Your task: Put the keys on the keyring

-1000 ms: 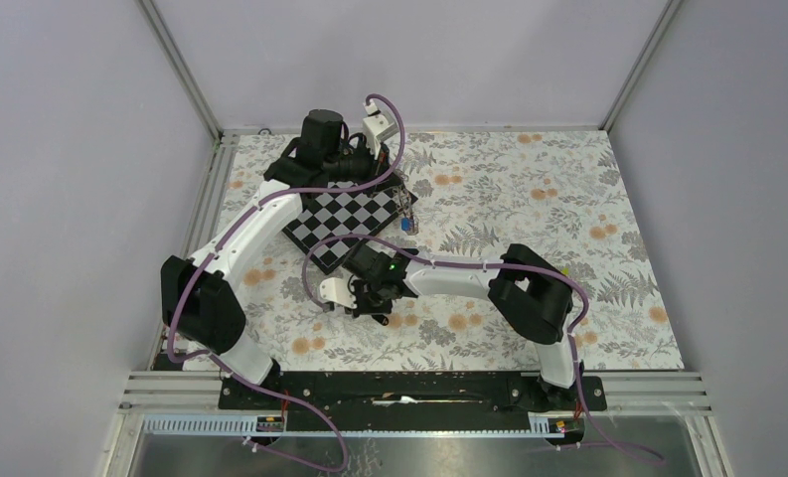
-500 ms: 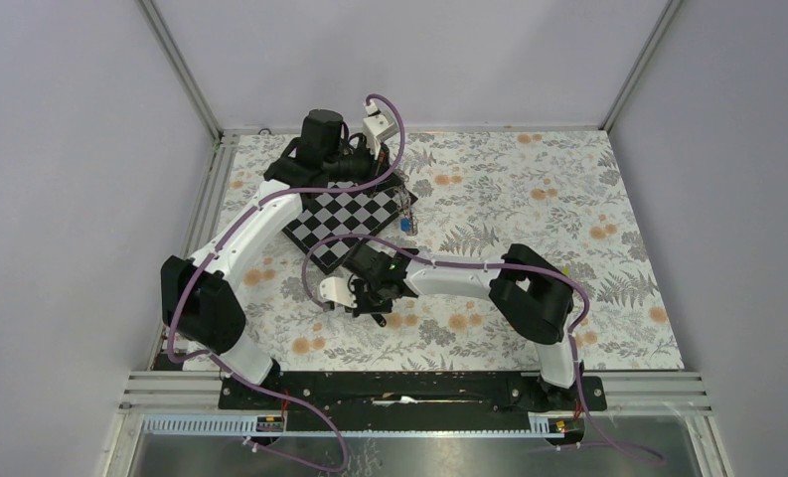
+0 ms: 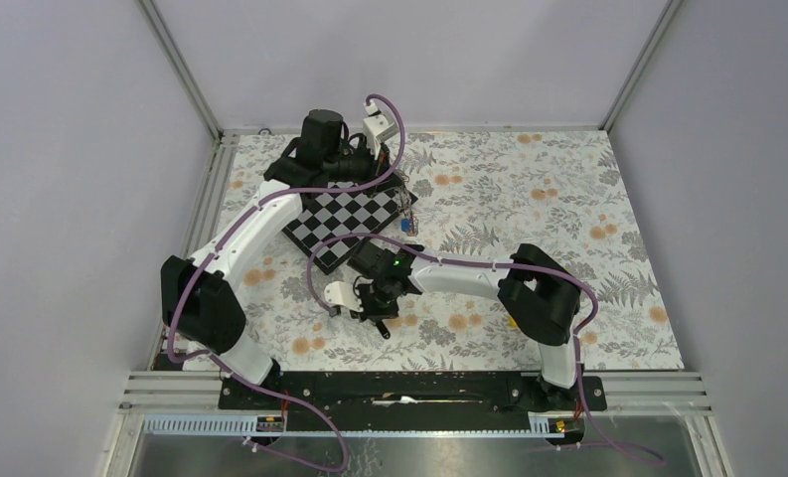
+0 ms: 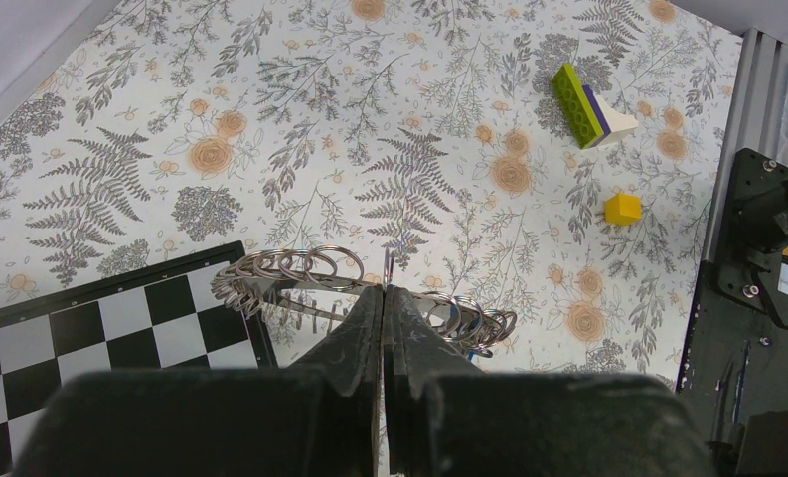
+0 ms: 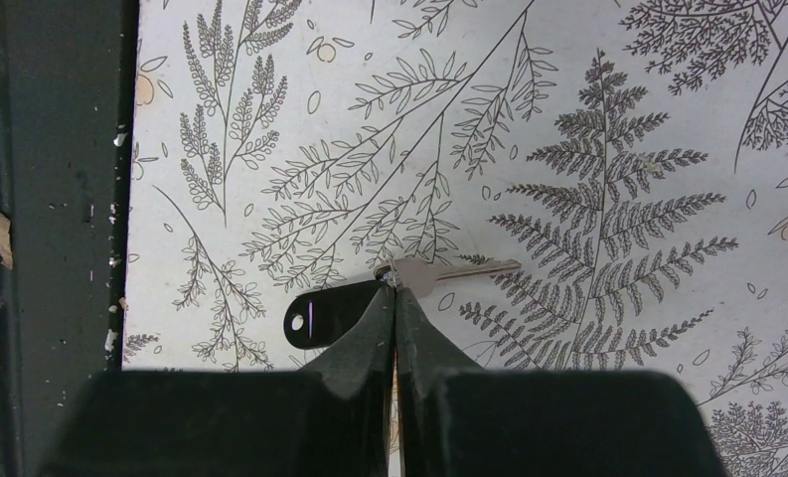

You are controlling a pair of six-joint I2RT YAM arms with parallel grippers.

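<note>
The keyring (image 4: pixel 290 268) is a grey-silver coil of fine metal rings. My left gripper (image 4: pixel 384 290) is shut on its middle and holds it up beside the chessboard's right corner (image 3: pixel 405 206). The blue key (image 3: pixel 407 227) hangs from it, and only a sliver of blue (image 4: pixel 466 350) shows in the left wrist view. My right gripper (image 5: pixel 394 290) is shut on the black key, pinching where its black head (image 5: pixel 325 313) meets its silver blade (image 5: pixel 459 270). In the top view the right gripper (image 3: pixel 378 310) is low over the floral mat, with the black key (image 3: pixel 383 329) sticking out toward the near edge.
A black-and-white chessboard (image 3: pixel 355 224) lies under the left arm. A lime, purple and white stack of toy bricks and a small yellow cube (image 4: pixel 623 208) lie on the floral mat. A black rail (image 5: pixel 42 199) runs down the left of the right wrist view.
My right gripper has shifted slightly toward the near edge and turned, and the black key now sticks out below it. The left arm and keyring have not moved.
</note>
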